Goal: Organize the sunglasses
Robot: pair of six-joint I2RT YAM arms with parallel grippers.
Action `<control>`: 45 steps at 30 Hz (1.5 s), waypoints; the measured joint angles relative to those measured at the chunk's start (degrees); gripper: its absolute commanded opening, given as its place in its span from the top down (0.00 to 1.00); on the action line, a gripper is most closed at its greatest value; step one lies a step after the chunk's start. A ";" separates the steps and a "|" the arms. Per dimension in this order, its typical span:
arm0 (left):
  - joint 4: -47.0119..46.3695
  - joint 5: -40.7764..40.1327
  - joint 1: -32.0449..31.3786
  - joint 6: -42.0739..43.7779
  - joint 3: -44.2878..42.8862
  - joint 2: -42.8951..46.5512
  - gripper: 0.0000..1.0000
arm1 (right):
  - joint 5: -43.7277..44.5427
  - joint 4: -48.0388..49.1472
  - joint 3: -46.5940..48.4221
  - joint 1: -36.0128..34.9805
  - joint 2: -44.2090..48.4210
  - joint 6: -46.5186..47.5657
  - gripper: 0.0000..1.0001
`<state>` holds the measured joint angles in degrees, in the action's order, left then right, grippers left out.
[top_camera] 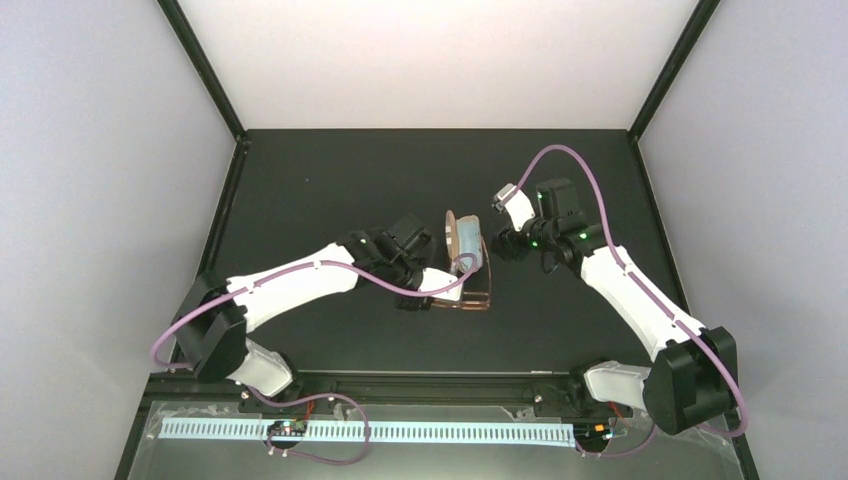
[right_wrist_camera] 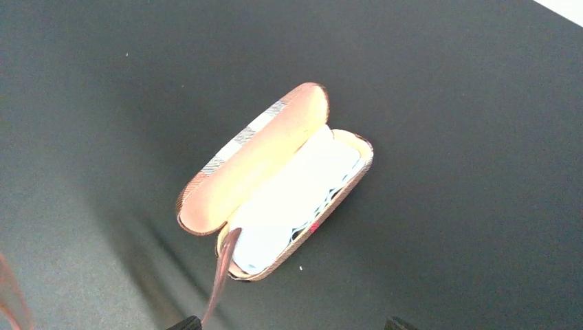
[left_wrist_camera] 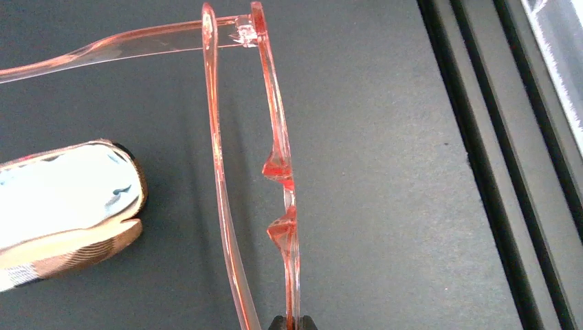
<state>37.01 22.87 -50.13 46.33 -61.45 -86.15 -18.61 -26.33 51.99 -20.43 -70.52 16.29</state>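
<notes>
My left gripper (top_camera: 450, 290) is shut on the front frame of the sunglasses (top_camera: 470, 298), holding them on edge just above the black table; its tips (left_wrist_camera: 292, 323) pinch the frame (left_wrist_camera: 278, 137) near the nose pads. One temple lies folded along the front and the other sticks out toward the case. The brown striped case (top_camera: 462, 238) lies open beside them, with the light-blue cloth (right_wrist_camera: 295, 192) inside. My right gripper (top_camera: 503, 246) is open (right_wrist_camera: 292, 324) just right of the case (right_wrist_camera: 254, 165). The outstretched temple tip (right_wrist_camera: 218, 275) hangs by its left finger.
A black rail (left_wrist_camera: 481, 172) runs along the table's near edge in front of the sunglasses. Black posts and pale walls enclose the table (top_camera: 330, 180) on the sides and back. The case (left_wrist_camera: 62, 247) sits close behind the held glasses.
</notes>
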 measured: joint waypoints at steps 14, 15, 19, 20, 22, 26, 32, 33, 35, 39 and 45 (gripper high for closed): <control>0.52 -13.27 -0.48 -0.57 -0.46 5.25 0.99 | 0.85 -2.73 11.37 0.00 -0.81 -1.42 0.32; 0.35 -14.69 -0.52 -1.14 -0.72 4.98 0.98 | 1.70 -2.56 12.07 0.00 -1.03 -1.92 0.33; -1.44 -18.43 -0.52 -3.02 -1.16 4.35 0.98 | 5.27 -2.36 12.79 0.00 -2.29 -2.99 0.33; -1.73 -18.99 -0.52 -3.50 -1.16 4.35 0.98 | 6.08 -2.40 12.79 0.02 -2.80 -3.15 0.33; -2.34 -19.98 -0.52 -4.42 -1.29 4.35 0.99 | 6.71 -2.38 12.74 0.07 -4.07 -3.21 0.34; -3.69 -20.72 -0.52 -6.08 -1.44 4.35 0.98 | 5.90 -2.49 11.96 0.07 -5.81 -3.54 0.36; -4.24 -20.68 -0.63 -7.56 -2.62 3.87 0.98 | 3.26 -2.43 11.93 0.00 -7.80 -4.50 0.38; -4.35 -20.68 -0.66 -7.72 -2.89 3.76 0.98 | 2.93 -2.40 11.93 -0.20 -8.20 -4.68 0.38; -4.55 -20.68 -0.72 -8.00 -3.13 3.61 0.98 | 2.80 -2.45 11.93 -0.61 -8.90 -4.81 0.39; -4.52 -20.65 -1.01 -8.44 -3.21 3.52 0.98 | 2.80 -2.40 11.93 -1.70 -10.19 -4.85 0.39; -4.48 -20.46 -1.36 -8.68 -3.26 3.52 0.98 | 2.75 -2.34 11.93 -2.67 -11.26 -4.85 0.40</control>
<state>32.53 2.42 -51.48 37.65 -64.71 -82.63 -15.86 -28.67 63.92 -23.09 -81.78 11.44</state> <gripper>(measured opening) 0.019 0.606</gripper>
